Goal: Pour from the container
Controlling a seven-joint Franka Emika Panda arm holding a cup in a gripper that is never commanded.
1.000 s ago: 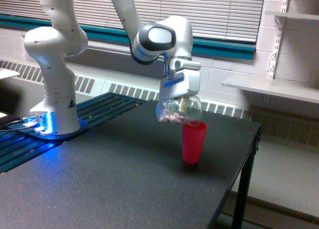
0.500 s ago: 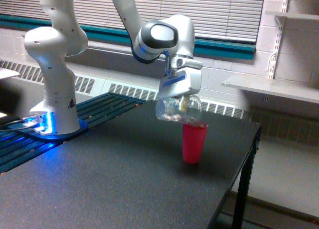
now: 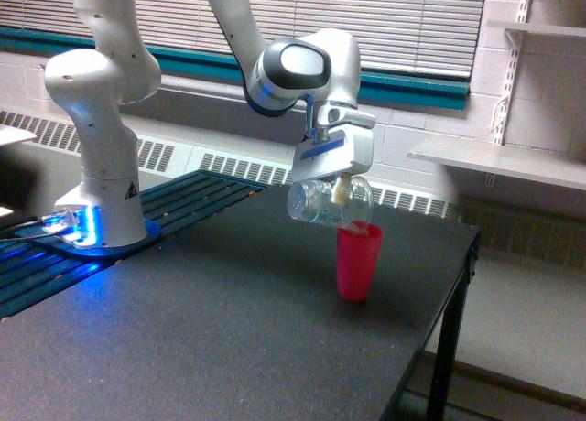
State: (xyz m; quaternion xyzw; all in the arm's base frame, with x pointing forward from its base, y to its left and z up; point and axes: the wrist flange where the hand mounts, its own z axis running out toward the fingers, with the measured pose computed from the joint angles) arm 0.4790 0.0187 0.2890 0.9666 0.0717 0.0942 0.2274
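My gripper [image 3: 334,185] grips the clear cup [image 3: 328,202], tipped on its side with its mouth over the red cup [image 3: 357,261] on the bench [image 3: 183,348]. The pour looks nearly done; next, I judge, comes righting the clear cup.

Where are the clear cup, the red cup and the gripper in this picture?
clear plastic cup [image 3: 316,204]: exterior view, on its tipped side wall.
red cup [image 3: 357,264]: exterior view, middle of its outer wall.
gripper [image 3: 341,190]: exterior view, between its fingertips at the cup.

hand [image 3: 335,190] gripping tipped clear cup [image 3: 322,203], above red cup [image 3: 357,262]
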